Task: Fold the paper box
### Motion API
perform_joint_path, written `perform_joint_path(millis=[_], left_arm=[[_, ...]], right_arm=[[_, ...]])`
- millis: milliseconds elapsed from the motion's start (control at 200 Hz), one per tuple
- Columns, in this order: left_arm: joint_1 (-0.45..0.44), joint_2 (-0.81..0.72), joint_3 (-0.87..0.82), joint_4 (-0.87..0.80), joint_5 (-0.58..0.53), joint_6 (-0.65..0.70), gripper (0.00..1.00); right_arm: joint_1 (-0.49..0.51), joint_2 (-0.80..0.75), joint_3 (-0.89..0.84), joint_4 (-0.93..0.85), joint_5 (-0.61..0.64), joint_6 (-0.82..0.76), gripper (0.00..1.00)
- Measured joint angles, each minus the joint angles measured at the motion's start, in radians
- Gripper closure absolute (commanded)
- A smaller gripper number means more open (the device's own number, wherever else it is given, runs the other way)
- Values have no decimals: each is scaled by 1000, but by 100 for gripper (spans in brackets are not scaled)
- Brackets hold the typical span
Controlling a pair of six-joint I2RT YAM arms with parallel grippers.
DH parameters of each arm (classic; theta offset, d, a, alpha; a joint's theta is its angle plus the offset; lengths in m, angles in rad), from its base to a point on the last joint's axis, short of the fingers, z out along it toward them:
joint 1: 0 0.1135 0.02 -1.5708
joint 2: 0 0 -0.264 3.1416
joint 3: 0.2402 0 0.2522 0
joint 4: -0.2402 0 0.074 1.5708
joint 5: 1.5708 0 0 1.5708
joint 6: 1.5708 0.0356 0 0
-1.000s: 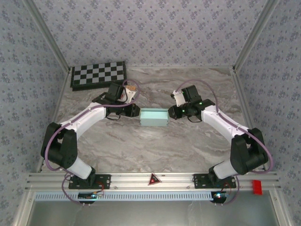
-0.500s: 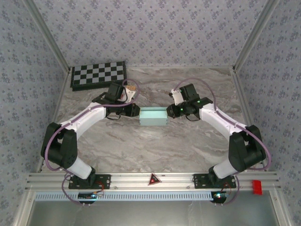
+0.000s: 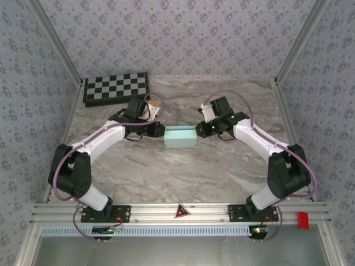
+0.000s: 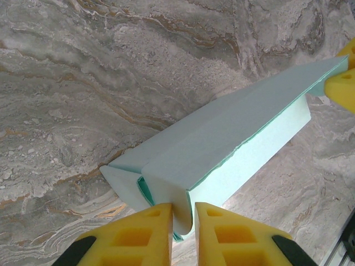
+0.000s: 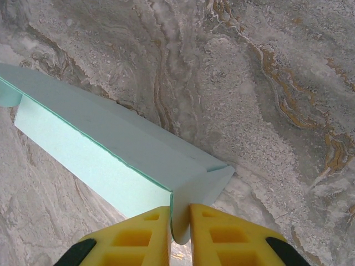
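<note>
The paper box (image 3: 180, 136) is a pale cyan rectangular box, held between both arms at the middle of the marble table. My left gripper (image 3: 162, 132) is at its left end. In the left wrist view the yellow fingers (image 4: 138, 235) are shut on the box's curved end flap (image 4: 180, 208), and the box body (image 4: 233, 133) runs away up to the right. My right gripper (image 3: 198, 132) is at the right end. In the right wrist view its gripper (image 5: 180, 230) pinches the end flap of the box (image 5: 111, 144).
A black-and-white checkerboard (image 3: 116, 87) lies at the table's back left corner. Patterned walls close in the table on three sides. A small red block (image 3: 302, 219) sits on the front rail (image 3: 183, 213) at the right.
The right arm has shifted a little to the left and the box has moved slightly left with it. The left arm has stayed put. Both grips hold.
</note>
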Motion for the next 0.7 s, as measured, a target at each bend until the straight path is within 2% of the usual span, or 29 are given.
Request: perform_joint_path(millis=[245, 700], left_arm=[[0, 5, 0, 0, 0, 0, 82], [0, 5, 0, 1, -3, -3, 80]], right_arm=[[0, 24, 29, -29, -1, 0, 78], [7, 48, 84, -95, 8, 0, 78]])
